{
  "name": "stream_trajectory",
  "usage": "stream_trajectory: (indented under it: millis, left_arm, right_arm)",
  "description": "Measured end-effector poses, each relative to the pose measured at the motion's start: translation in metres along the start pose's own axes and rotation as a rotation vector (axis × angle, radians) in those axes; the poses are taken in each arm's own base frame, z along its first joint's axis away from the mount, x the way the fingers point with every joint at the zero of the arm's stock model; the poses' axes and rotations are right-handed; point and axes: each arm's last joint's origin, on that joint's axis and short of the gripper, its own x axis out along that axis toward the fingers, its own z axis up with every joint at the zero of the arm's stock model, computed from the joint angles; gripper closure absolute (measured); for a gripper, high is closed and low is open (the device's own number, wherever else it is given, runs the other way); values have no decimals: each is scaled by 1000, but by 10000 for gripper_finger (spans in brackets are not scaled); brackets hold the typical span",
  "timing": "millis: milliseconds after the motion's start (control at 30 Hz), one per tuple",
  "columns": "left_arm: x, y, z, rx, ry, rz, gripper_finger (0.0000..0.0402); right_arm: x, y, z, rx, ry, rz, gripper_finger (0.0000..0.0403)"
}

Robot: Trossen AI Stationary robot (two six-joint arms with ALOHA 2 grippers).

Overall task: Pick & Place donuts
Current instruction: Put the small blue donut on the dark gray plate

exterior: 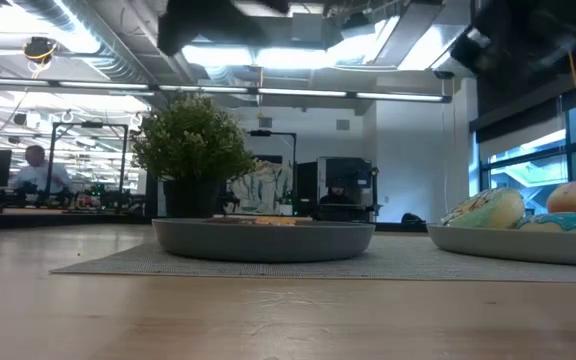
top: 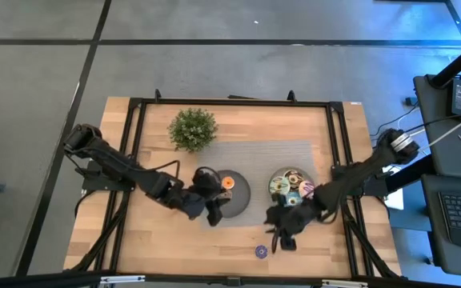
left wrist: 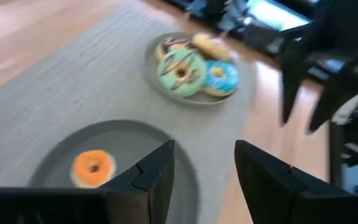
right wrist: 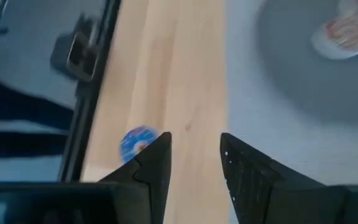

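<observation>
Wooden table (top: 174, 240) fills the middle of the high view. A grey mat (top: 254, 156) lies at its centre, with a potted plant (top: 192, 128) at the mat's upper left corner.

Dark grey plate (top: 238, 196) on the left half of the mat. One orange mini donut (top: 227, 182) lies on it, a plain glossy ring; the left wrist view shows it at lower left (left wrist: 92, 168).

Pale grey bowl (top: 277, 178) on the right half of the mat, piled with donuts (top: 292, 186). In the left wrist view, green icing with dark stripes (left wrist: 180, 71), a blue one with sprinkles (left wrist: 219, 76) touching it, and a tan one behind; the rest are blurred.

One small blue-purple donut (top: 261, 252) lies alone on bare wood, lower centre of the high view, well apart from the bowl.

Left gripper (top: 212, 214) hangs over the plate's lower left edge, fingers (left wrist: 157, 177) parted, nothing between them.

Right gripper (top: 285, 240) sits below the bowl, just right of the lone donut, fingers (right wrist: 154, 165) narrowly apart and empty.

No readable writing or labels anywhere.
</observation>
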Motion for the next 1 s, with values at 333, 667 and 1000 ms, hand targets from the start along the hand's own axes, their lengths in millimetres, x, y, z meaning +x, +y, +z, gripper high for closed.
stream_trajectory:
  millis: [333,667,1000]
  left_arm:
    - [-9,-14,-12,-18,-10,-42,240]
    - [-12,-16,-14,-23,-18,-43,240]
    - [-13,-16,-16,-23,-11,-41,240]
  right_arm:
    - [56,28,-30,-33,88,87,263]
    - [91,35,-37,-68,132,48,263]
    - [103,34,-44,-18,176,23,280]
